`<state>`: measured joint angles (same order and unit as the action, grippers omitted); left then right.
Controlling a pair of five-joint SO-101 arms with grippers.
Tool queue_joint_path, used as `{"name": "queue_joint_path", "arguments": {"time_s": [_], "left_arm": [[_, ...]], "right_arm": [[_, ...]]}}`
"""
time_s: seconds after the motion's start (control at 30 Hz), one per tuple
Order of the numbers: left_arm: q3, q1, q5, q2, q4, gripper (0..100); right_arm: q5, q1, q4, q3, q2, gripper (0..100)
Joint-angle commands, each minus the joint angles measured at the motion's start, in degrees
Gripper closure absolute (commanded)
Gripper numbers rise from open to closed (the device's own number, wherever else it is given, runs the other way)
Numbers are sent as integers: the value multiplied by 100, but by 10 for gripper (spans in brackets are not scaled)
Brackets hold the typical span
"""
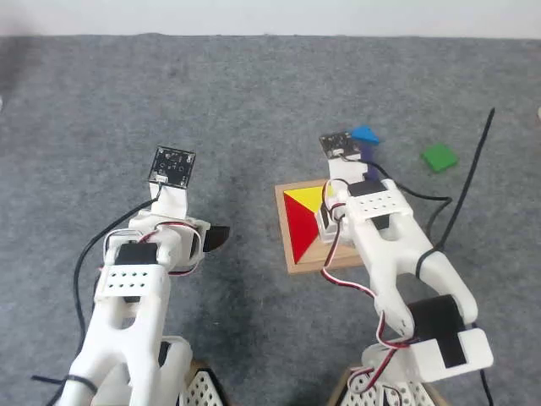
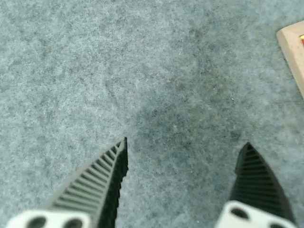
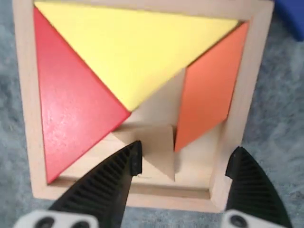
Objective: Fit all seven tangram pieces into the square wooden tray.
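Inside tray (image 3: 23, 95): red triangle (image 3: 71, 109) | yellow triangle (image 3: 133, 52) | orange parallelogram (image 3: 209, 85) | plain triangle (image 3: 157, 145)

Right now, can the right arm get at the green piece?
Probably yes. The green piece lies in the open on the carpet, apart from the tray, and the right tool hangs open and empty over the tray nearby.

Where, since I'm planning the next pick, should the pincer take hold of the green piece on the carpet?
Take the green piece across two opposite straight edges, coming straight down from above. It lies flat on the carpet, clear of the blue piece and the tray, so its sides look free. It sits turned, so align the grip to those edges.
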<state>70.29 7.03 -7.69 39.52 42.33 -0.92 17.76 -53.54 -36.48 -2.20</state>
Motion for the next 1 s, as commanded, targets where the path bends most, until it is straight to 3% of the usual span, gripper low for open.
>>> {"name": "queue_joint_path", "arguments": {"time_s": [0.0,0.3,0.67,0.97], "left_arm": [[-22,18,-53,141,-88,654],[-22,18,-53,141,-97,654],[-22,9,-53,141,-105,654],[-22,18,-53,141,-105,654]], "right_arm": [[-185,48,233,281,-13,699],[-176,-127,-391,299,-295,699],[431,-277,-716,-53,-1446,699],[598,-259,-523,-211,-778,699]]}}
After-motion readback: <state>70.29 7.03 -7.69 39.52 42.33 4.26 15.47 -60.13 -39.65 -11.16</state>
